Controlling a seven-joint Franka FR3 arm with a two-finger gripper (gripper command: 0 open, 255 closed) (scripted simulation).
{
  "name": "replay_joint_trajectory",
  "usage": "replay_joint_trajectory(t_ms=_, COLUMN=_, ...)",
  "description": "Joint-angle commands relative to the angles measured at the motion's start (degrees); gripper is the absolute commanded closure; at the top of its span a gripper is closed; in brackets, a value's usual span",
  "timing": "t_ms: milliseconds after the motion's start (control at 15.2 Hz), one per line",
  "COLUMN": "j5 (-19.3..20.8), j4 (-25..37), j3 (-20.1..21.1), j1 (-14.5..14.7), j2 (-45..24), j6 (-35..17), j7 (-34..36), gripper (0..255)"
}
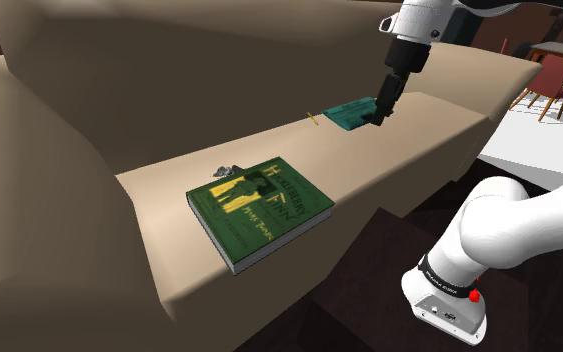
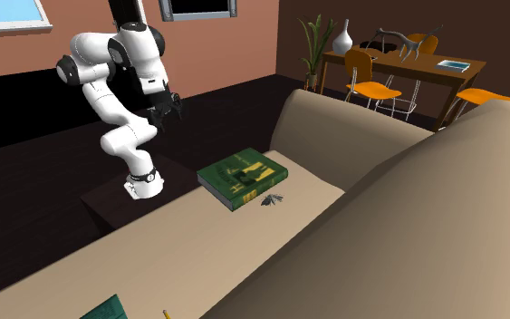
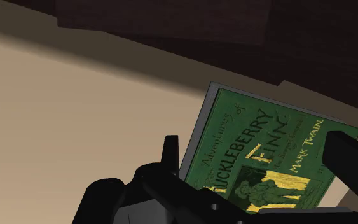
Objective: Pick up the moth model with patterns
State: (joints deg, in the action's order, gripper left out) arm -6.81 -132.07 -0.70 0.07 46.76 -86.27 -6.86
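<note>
Sofa seat [image 1: 159, 205], tan, carries a green book [image 1: 259, 205] by its front edge. Moth model [image 1: 225, 170], small and grey, lies just beside the book's backrest-side corner. Its span runs roughly along that book edge; heading unreadable. Gripper [image 1: 377, 114] hangs well apart, fingers [image 3: 346, 156] wide, empty.

A beige sofa [image 2: 361, 181] was noted near the gripper [image 2: 169, 107], a reddish windowed wall [image 2: 81, 23] behind it, dark flooring [image 2: 26, 199] beneath, and a dining table [image 2: 420, 65] with orange chairs [image 2: 369, 80] well apart.

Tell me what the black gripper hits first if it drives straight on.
Probably the green Huckleberry Finn book, seen between the open fingers of the black gripper; the small dark moth model lies beside that book, off this line.
</note>
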Motion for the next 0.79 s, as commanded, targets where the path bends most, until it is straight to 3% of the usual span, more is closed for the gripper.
replay_joint_trajectory(t_ms=0, j5=0.0, j4=0.0, j3=0.0, j1=0.0, j2=0.0, j6=0.0, j7=0.0, gripper=0)
replay_joint_trajectory(t_ms=726, j5=0.31, j4=6.47, j3=3.33, j1=2.2, j2=-22.5, j6=-14.22, j7=-2.07, gripper=0)
